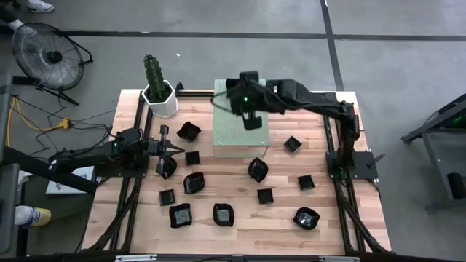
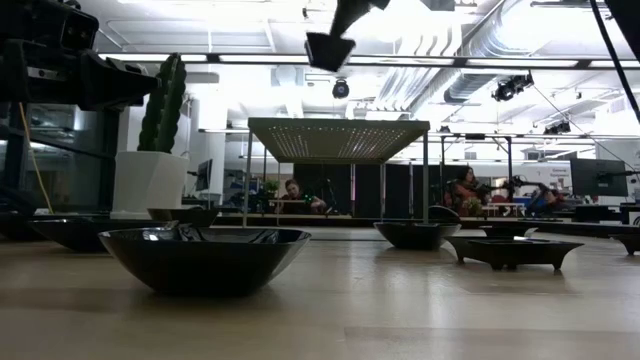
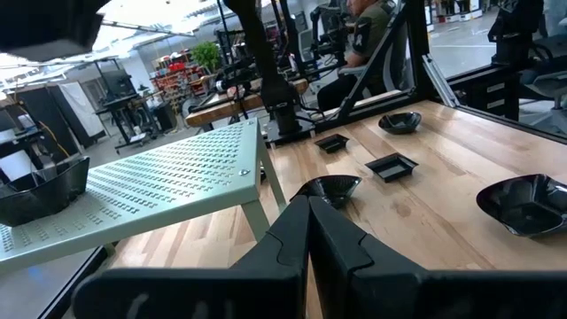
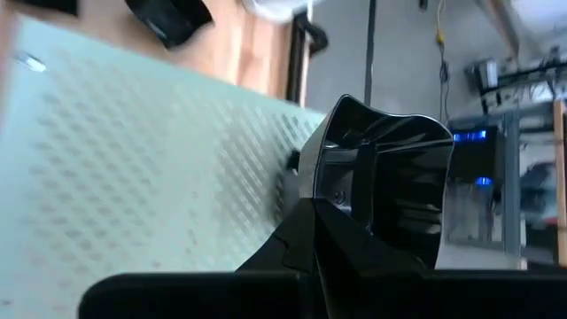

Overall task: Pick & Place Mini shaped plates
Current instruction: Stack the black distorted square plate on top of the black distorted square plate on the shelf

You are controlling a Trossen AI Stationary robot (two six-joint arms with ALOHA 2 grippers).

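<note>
Several glossy black mini shaped plates lie scattered on the wooden table (image 1: 240, 229), for instance a plate (image 1: 258, 169) near the middle and a plate (image 1: 306, 217) at the near right. Another plate (image 1: 251, 119) (image 3: 35, 190) seems to rest on the pale green perforated block (image 1: 226, 138). My right gripper (image 1: 239, 104) (image 4: 312, 232) hangs high over the block's far part, shut on a black plate (image 4: 390, 177) (image 2: 330, 50). My left gripper (image 1: 177, 149) (image 3: 308, 232) waits shut and level at the table's left, touching nothing. My right gripper pinches the black plate by its wall and rim (image 4: 347, 199) between the two fingers; one finger looks to lie inside the hollow. The fingers slant down toward the table's far side. The plate stands tipped on edge, lifted clear above the green block.
A white pot with a cactus (image 1: 159, 94) stands at the far left corner, close to the block. Black frame rails (image 1: 336, 156) run along both table sides. A fan (image 1: 45, 54) stands on the floor. People sit at desks beyond the table (image 2: 295, 190).
</note>
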